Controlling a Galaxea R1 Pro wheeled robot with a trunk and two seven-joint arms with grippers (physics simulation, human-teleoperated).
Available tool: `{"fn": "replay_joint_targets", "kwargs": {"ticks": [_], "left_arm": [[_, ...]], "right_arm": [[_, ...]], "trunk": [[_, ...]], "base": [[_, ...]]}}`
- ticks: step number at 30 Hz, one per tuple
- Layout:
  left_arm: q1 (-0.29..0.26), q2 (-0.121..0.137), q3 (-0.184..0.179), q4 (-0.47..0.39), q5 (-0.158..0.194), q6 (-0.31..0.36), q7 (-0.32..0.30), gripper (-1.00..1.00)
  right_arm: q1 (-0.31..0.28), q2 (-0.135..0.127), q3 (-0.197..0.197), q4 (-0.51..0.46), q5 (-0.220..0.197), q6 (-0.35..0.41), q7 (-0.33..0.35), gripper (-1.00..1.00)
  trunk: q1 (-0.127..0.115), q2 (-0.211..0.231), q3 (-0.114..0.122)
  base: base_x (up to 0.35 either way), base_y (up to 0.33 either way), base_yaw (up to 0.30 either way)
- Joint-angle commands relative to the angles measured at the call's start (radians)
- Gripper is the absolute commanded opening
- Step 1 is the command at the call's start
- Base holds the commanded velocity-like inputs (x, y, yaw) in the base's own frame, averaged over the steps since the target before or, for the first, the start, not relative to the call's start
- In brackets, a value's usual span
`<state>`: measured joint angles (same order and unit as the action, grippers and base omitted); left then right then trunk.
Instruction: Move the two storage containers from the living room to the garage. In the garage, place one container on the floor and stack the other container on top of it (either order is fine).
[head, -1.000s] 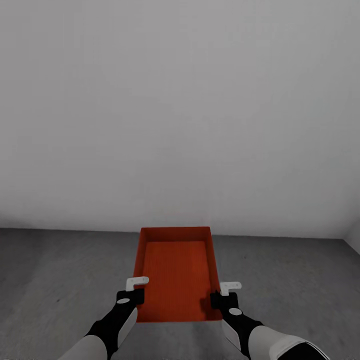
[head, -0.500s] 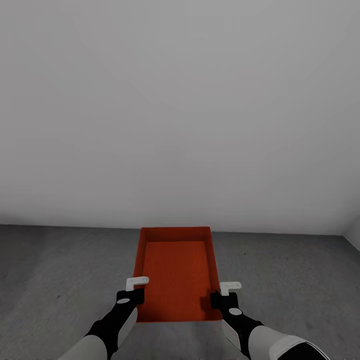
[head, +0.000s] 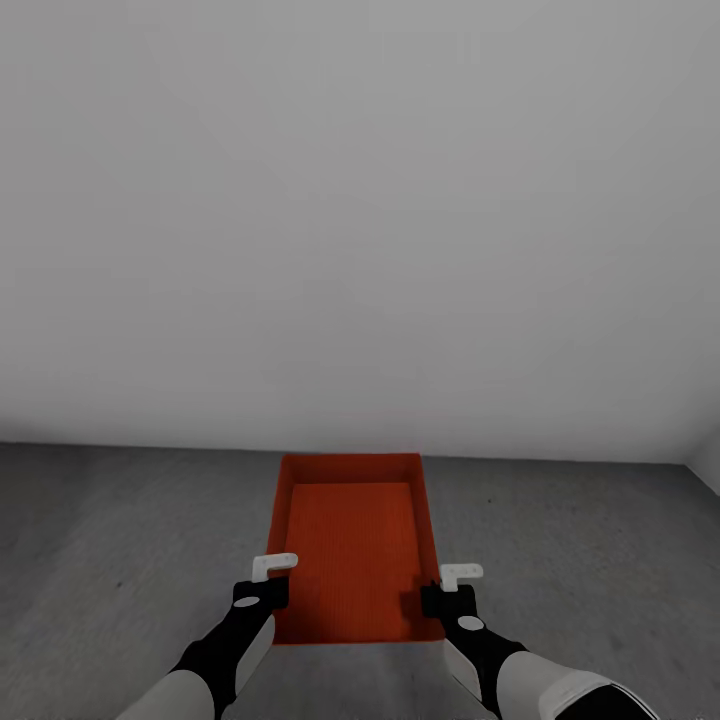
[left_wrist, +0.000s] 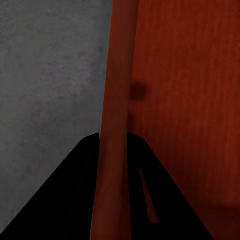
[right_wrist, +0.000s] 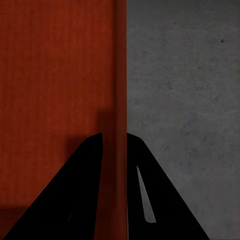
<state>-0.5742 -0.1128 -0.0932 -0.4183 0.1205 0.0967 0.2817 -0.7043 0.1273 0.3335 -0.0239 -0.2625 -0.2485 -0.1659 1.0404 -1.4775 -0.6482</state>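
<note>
**Orange container held over grey concrete, plain wall ahead**

Bare dark grey concrete floor (head: 120, 560) to both sides of the load, open and rough, running up to a pale grey wall (head: 360, 220) straight ahead. Wall base line just beyond the container's far rim; a corner at the far right, where a second pale wall turns in. Nothing standing on the floor in the head view.

One orange-red storage container (head: 352, 545) in the middle, open top up, long axis pointing at the wall, held between the two arms. Left claw (head: 268, 588) on the left long wall near the close end; right claw (head: 452, 595) on the right long wall, also near the close end. In the left wrist view, left claw (left_wrist: 114, 150) clamped on the container (left_wrist: 185, 100) — one dark finger on each side of the wall, rim running up between them, concrete on the outer side. Same at the right claw (right_wrist: 115, 150): wall of the container (right_wrist: 55, 75) pinched between two fingers, ribbed bottom on the inner side, concrete on the other.

Hard to tell whether the container rests on the floor or hangs above it. Close edge partly cut by the wrists; underside hidden; forearms cut off at the lower frame edge.
</note>
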Motion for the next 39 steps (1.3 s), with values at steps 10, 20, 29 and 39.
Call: {"fn": "replay_joint_targets", "kwargs": {"ticks": [10, 20, 29, 39], "left_arm": [[-0.001, 0.033, 0.025, -0.008, -0.008, 0.007, 0.014, -1.0], [-0.001, 0.033, 0.025, -0.008, -0.008, 0.007, 0.014, -1.0], [-0.001, 0.033, 0.024, -0.008, -0.008, 0.007, 0.014, -1.0], [-0.001, 0.033, 0.025, -0.008, -0.008, 0.007, 0.014, -1.0]], "right_arm": [[0.0, 0.0, -0.024, 0.002, -0.011, -0.002, -0.004, -1.0], [0.0, 0.0, -0.024, 0.002, -0.011, -0.002, -0.004, -1.0], [0.0, 0.0, -0.024, 0.002, -0.011, -0.002, -0.004, -1.0], [0.0, 0.0, -0.024, 0.002, -0.011, -0.002, -0.004, -1.0]], "trunk": [[0.0, -0.001, -0.017], [0.0, -0.001, -0.033], [0.0, -0.001, -0.047], [0.0, -0.001, -0.063]], "base": [[0.0, 0.0, 0.0], [0.0, 0.0, 0.0], [0.0, 0.0, 0.0], [0.0, 0.0, 0.0]]}}
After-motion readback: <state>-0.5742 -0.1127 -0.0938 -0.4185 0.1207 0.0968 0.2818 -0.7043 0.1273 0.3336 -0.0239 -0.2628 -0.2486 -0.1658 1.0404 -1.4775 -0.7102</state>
